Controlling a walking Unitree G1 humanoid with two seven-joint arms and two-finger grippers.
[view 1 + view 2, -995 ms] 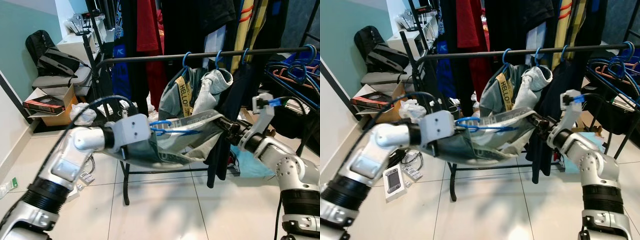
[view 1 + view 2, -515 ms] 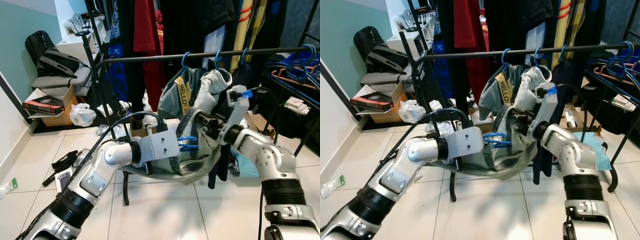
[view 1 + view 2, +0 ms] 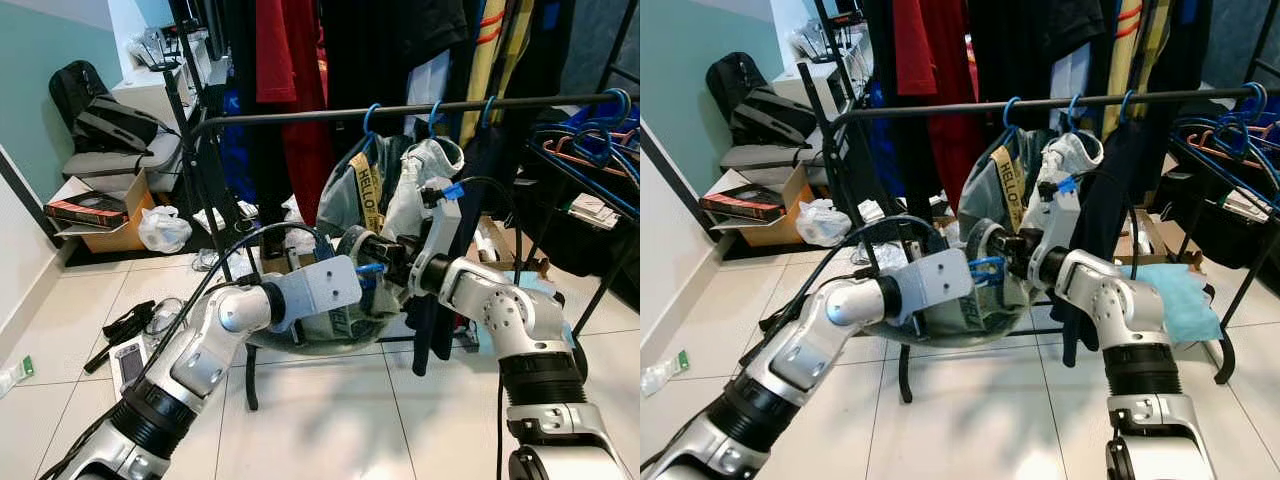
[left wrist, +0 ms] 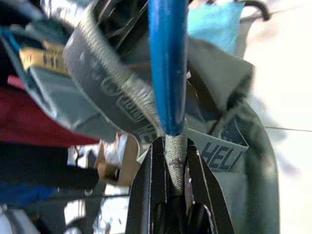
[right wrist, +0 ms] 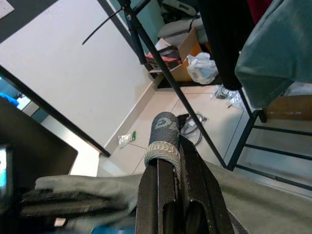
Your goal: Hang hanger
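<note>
Pale floor tiles (image 3: 330,430) lie open in front of a black metal clothes rack (image 3: 300,113), with loose clutter on them only off to the robot's left. Nearest the camera, two silver arms meet below the rail. The left gripper (image 4: 168,161) has its long black fingers closed on the blue plastic hanger (image 4: 168,63), pinching a fold of grey-green garment (image 3: 330,325) against the bar; the hanger sits low, well under the rail and between the two arms. The right gripper (image 5: 168,161) is clamped on a lettered waistband of the same soft fabric, which sags in a bundle between the wrists.

Behind them a matching grey-green hoodie (image 3: 400,180) with a yellow lettered strap hangs from a blue hook (image 3: 372,117) on the rail, touching a pale garment on its right. Free rail shows to the left of that hook. More blue hangers (image 3: 590,140) crowd the right end. Farther back on the left, a cardboard box (image 3: 110,225), a white plastic bag (image 3: 163,228) and a black backpack (image 3: 75,85) rest against a teal wall (image 3: 40,60).
</note>
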